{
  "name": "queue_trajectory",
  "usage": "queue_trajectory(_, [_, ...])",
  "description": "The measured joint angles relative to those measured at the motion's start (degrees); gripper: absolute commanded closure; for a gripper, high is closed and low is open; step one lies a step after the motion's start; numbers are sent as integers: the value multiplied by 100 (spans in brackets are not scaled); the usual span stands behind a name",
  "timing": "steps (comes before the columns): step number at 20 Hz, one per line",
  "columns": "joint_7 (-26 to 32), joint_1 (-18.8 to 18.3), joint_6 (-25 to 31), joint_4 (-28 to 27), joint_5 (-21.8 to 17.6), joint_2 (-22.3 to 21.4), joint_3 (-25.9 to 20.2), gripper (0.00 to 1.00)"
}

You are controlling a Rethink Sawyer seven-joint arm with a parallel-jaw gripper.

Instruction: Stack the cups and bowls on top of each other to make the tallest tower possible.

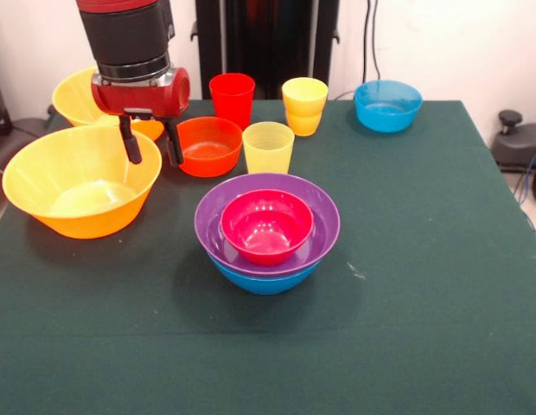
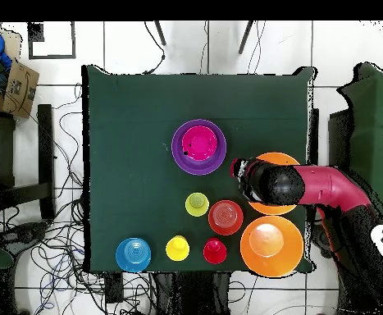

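So the tower sits pretty much dead center on the green cloth surface: a glossy pink-red bowl nested in the wide purple bowl, which sits in a blue bowl that only shows as a rim underneath. All smooth, shiny plastic, round as you'd expect.

The pincer hangs released, two thin black fingers apart with nothing between them, over the right rim of the near big yellow-orange bowl, at about 10 o'clock from the tower in the front view. The second big yellow-orange bowl is behind it, mostly hidden by the red arm.

Just beside the pincer is the small orange-red bowl, and at 12 o'clock from the tower stands the pale translucent yellow cup, faintly ribbed I think, hard to say. Behind those: the red cup, then the two orange-yellow cups nested one in the other. The light-blue bowl sits off alone near the far edge.
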State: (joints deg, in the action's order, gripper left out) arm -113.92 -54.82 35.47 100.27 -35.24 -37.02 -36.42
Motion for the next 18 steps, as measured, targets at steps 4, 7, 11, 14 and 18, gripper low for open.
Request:
queue_trajectory(4, [0,0,0,0,1,0,-2,0])
queue_trajectory(7, [0,0,0,0,1,0,-2,0])
queue_trajectory(11, [0,0,0,-1,1,-1,-2,0])
queue_trajectory(14, [0,5,-1,0,1,-2,2,0])
queue_trajectory(18, [0,67,-8,19,1,-47,83,0])
